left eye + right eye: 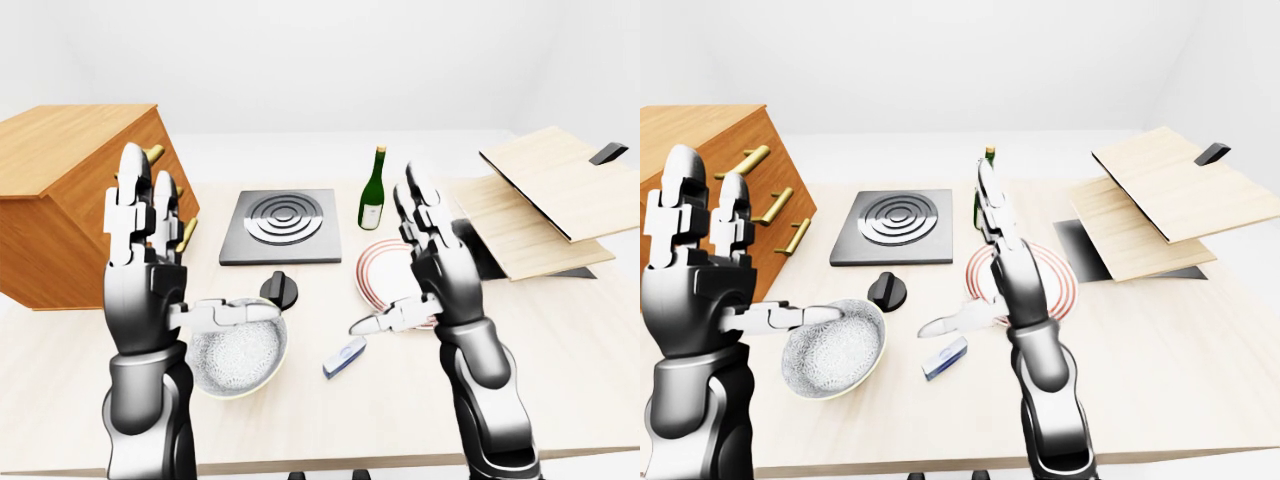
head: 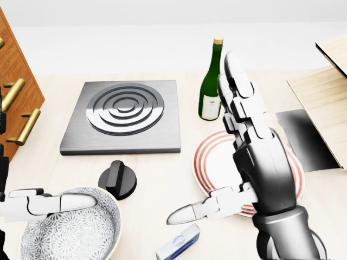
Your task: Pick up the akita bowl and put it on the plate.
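On the pale surface (image 1: 1160,340) we count one hob (image 2: 123,116), one wine bottle (image 2: 210,81), one black knob (image 2: 117,180), one small blue-white box (image 2: 178,243) and a wooden drawer cabinet (image 1: 70,200). The akita bowl (image 1: 832,349) sits lower left, well apart from the striped plate (image 2: 214,162) (partly hidden by the right hand (image 2: 260,162)). Both hands' fingers (image 2: 238,92) are spread, empty; the left hand (image 1: 145,260) has its thumb over the bowl's rim.

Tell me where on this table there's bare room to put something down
Open wood lies at the right-eye view's lower right, below the wooden boards, and along the table's bottom edge. It's crowded between the akita bowl, black knob, small blue box and plate; the stove plate and wine bottle fill the middle.
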`<state>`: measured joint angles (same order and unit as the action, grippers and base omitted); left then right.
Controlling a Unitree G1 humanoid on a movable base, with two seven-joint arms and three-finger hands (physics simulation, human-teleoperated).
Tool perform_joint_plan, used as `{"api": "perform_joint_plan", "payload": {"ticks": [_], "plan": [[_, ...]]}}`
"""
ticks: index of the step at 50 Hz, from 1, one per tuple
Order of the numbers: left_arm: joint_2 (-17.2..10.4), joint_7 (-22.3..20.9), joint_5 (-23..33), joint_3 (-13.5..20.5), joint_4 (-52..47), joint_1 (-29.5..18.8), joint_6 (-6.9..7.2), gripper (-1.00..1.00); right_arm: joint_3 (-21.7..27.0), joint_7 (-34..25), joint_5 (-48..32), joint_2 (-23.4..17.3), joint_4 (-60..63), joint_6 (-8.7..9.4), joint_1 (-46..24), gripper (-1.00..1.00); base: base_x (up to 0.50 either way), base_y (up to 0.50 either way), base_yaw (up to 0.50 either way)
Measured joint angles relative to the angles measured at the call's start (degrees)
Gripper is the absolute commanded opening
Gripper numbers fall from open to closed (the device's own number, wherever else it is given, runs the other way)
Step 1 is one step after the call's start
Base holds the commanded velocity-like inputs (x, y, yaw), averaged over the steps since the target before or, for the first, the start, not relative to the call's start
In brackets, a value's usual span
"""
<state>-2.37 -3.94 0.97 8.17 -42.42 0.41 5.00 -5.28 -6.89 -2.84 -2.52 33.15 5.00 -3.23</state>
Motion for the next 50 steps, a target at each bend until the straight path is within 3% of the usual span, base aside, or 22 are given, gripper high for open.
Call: {"api": "perform_joint_plan", "payload": {"ticks": [9, 20, 27, 32, 50], "plan": [[0.18, -0.02, 0.01, -0.06, -2.14, 0.45, 0.00, 1.00, -9.81, -12.76, -16.80, -0.04, -0.53, 0.00, 1.54, 1.00, 0.00, 0.00, 0.00], [0.32, 0.05, 0.20, -0.44, -3.88, 0.38, 0.00, 1.00, -15.80, -23.97, -32.60, 1.61, -2.60, -0.64, 2.56, 1.00, 0.00, 0.00, 0.00], [0.29, 0.18, 0.16, -0.63, -4.45, -0.01, 0.00, 1.00, -16.72, -29.11, -38.80, 2.27, -4.59, -4.53, 1.94, 1.00, 0.00, 0.00, 0.00], [0.29, 0.30, 0.24, -0.85, -4.43, -0.17, 0.00, 1.00, -16.69, -30.82, -42.36, 2.15, -7.42, -10.00, 1.63, 1.00, 0.00, 0.00, 0.00], [0.27, 0.35, 0.63, -1.41, -5.93, -0.57, 0.00, 1.00, -16.19, -32.37, -50.84, 3.30, -20.17, -10.00, -1.10, 1.00, 0.00, 0.00, 0.00]]}}
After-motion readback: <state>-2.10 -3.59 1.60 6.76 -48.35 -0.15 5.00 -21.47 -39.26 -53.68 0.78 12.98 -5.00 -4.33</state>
